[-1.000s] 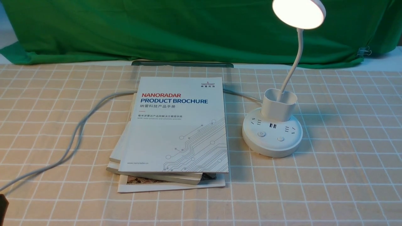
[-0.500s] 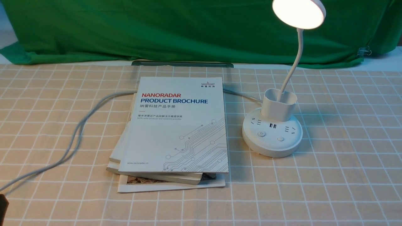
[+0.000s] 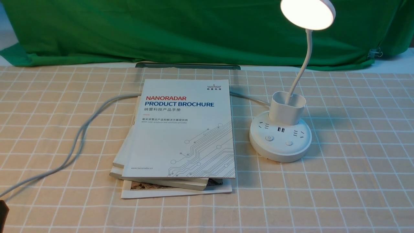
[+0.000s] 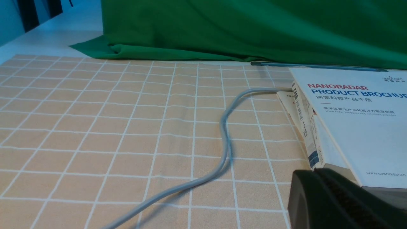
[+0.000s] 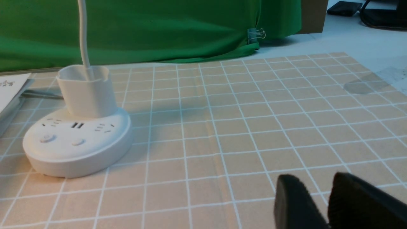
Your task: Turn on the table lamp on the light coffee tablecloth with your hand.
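Observation:
The white table lamp (image 3: 280,139) stands on the light coffee tablecloth (image 3: 355,168), right of centre. Its disc head (image 3: 307,13) glows brightly. Two round buttons (image 3: 269,138) sit on the front of its base. The base also shows in the right wrist view (image 5: 76,140). My right gripper (image 5: 318,183) hovers low over the cloth, well off to the side of the base, with a narrow gap between its dark fingers, holding nothing. My left gripper (image 4: 314,173) has its fingers pressed together in the air well to the left of the book stack; only a dark tip (image 3: 2,210) shows in the front view.
A stack of brochures and books (image 3: 181,136) lies left of the lamp. A grey cable (image 3: 81,132) runs from under the stack across the cloth to the near left. A green backdrop cloth (image 3: 194,29) hangs behind.

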Action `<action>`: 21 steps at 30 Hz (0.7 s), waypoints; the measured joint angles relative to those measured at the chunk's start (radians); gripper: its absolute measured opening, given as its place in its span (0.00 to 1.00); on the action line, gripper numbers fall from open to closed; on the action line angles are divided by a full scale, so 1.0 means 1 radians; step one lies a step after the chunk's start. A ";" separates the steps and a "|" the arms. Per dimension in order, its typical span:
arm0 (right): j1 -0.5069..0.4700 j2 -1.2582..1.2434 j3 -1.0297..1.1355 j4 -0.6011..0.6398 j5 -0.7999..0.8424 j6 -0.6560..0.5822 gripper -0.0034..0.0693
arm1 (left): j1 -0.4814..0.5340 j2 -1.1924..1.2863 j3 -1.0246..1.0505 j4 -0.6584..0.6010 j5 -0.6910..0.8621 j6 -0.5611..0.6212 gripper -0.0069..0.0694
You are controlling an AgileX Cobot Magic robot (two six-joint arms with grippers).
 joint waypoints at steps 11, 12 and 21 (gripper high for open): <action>0.000 0.000 0.000 0.000 0.000 0.000 0.37 | 0.000 0.000 0.000 0.011 0.000 0.000 0.12; 0.000 0.000 0.000 0.000 0.000 0.000 0.38 | 0.000 0.000 0.000 0.012 0.000 0.000 0.12; 0.000 0.000 0.000 0.000 0.000 0.000 0.38 | 0.000 0.000 0.000 0.011 0.000 0.000 0.12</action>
